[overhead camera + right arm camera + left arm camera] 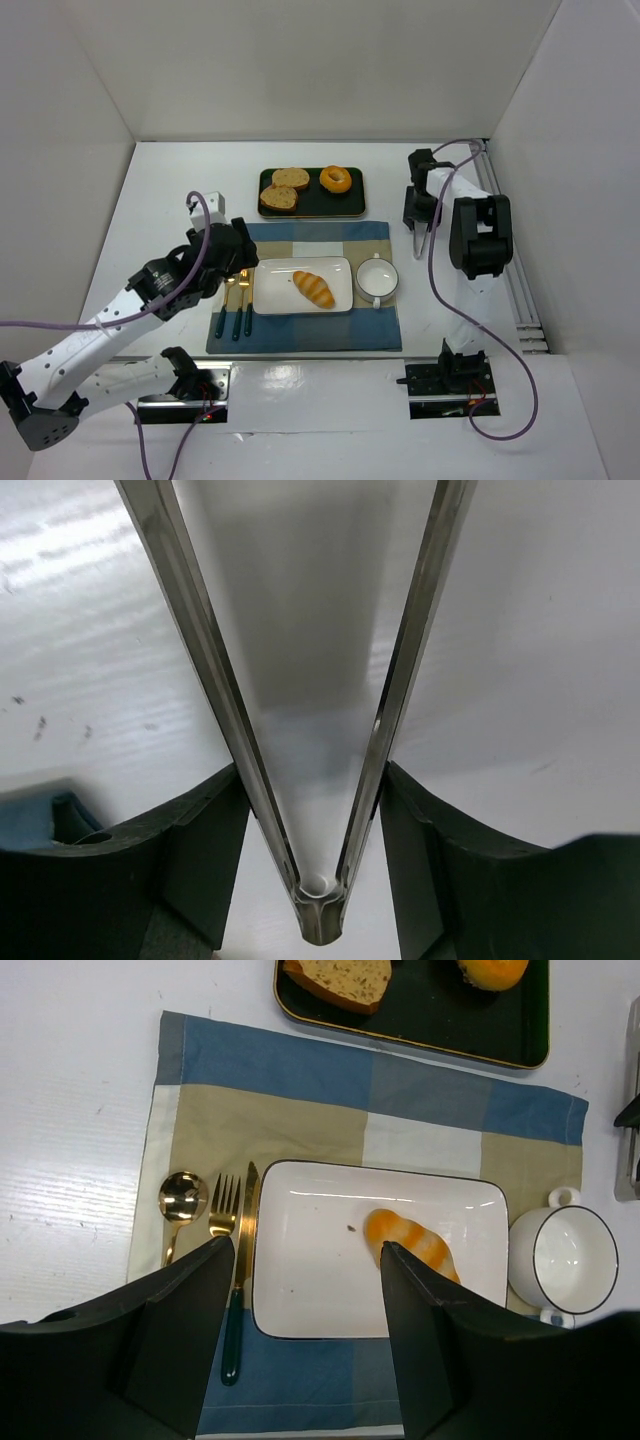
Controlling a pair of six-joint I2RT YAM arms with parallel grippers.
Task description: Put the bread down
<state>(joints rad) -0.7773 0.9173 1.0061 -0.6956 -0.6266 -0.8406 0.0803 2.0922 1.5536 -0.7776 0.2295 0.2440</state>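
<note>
The bread [314, 288], a golden-orange ridged roll, lies on the right half of the white rectangular plate [275, 295]. In the left wrist view the bread [415, 1243] lies on the plate [310, 1280] partly behind my right-hand finger. My left gripper [226, 262] hovers over the plate's left edge; in its own view the gripper [305, 1245] stands open and empty. My right gripper [420, 215] is off to the right of the placemat, clear of the bread. Its fingers [312, 770] press on both arms of metal tongs [322, 915], whose arms spread away over bare table.
A checked placemat [300, 335] carries the plate, a white cup [377, 278], and a spoon, fork and knife [237, 305]. Behind it a black tray [310, 205] holds two toast slices [285, 190] and a donut [335, 179]. White walls enclose the table.
</note>
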